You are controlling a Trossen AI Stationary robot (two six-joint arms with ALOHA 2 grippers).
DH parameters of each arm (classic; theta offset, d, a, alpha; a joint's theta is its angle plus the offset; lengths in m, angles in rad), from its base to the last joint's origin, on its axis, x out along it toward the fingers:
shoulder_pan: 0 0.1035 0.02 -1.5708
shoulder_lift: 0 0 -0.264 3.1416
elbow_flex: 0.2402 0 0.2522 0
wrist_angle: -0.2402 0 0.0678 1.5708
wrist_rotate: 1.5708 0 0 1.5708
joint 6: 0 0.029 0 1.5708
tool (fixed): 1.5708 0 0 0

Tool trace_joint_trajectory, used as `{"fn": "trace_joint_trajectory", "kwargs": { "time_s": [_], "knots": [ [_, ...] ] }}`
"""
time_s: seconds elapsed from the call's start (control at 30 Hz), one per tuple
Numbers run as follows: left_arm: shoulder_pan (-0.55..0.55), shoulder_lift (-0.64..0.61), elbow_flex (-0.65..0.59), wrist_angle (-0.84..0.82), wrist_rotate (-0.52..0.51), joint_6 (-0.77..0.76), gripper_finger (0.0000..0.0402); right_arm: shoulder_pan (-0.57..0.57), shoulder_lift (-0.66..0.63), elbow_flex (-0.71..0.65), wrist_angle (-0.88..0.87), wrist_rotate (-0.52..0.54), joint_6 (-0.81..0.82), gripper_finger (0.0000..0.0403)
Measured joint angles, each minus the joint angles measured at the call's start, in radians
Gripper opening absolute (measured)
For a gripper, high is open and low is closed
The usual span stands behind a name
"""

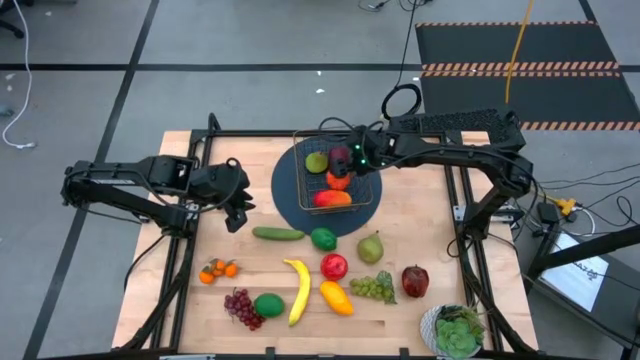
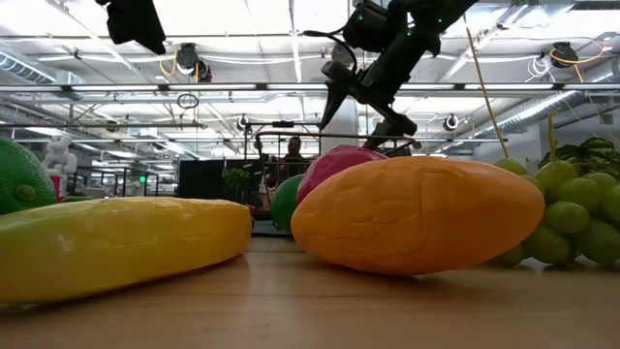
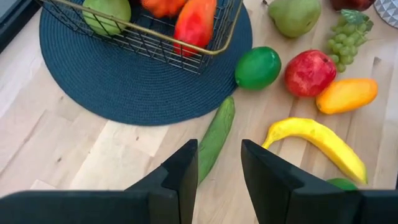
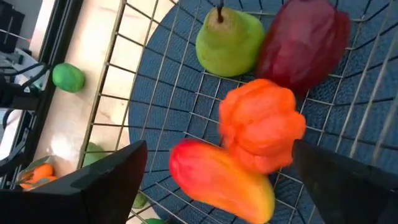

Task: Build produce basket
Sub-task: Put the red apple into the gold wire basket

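Orange mango (image 2: 417, 213) lies close to you on the table (image 1: 420, 215).
Your right end effector (image 4: 217, 171) hangs wide open over the basket (image 1: 336, 172); an orange pepper (image 4: 261, 130), pear (image 4: 229, 42) and dark red fruit (image 4: 305, 43) sit inside; your left end effector (image 3: 219, 165), fingers a little apart and empty, hovers above the cucumber (image 3: 216, 138); other produce lies on the table.

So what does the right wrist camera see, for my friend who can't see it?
The right end effector, open wide, hangs over the wire basket on a blue mat. Inside lie a green pear, a dark red fruit, an orange fruit and a red-orange mango.
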Motion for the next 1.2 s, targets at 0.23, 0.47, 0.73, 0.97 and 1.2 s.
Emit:
{"fn": "trace_joint_trajectory", "kwargs": {
  "time_s": [0.23, 0.47, 0.73, 0.97, 1.2],
  "knots": [
    [0.0, 0.0, 0.0, 0.0, 0.0, 0.001, 0.0122, 0.006, -0.099, 0.0, 0.021, -0.004, -0.004, 0.0392],
    [-0.006, 0.0, 0.0, 0.0, 0.043, 0.006, 0.0129, 0.035, -0.267, 0.0, 0.018, -0.005, -0.129, 0.0391],
    [-0.105, 0.0, 0.0, 0.001, 0.079, -0.021, 0.0193, 0.063, -0.426, 0.0, -0.001, -0.008, -0.328, 0.0391],
    [-0.282, 0.048, 0.001, 0.012, 0.079, -0.101, 0.0256, 0.061, -0.508, 0.0, -0.074, -0.005, -0.4, 0.0391],
    [-0.427, 0.194, 0.001, 0.159, 0.072, -0.111, 0.029, 0.061, -0.543, 0.0, -0.146, -0.009, -0.456, 0.0391]
  ]
}}
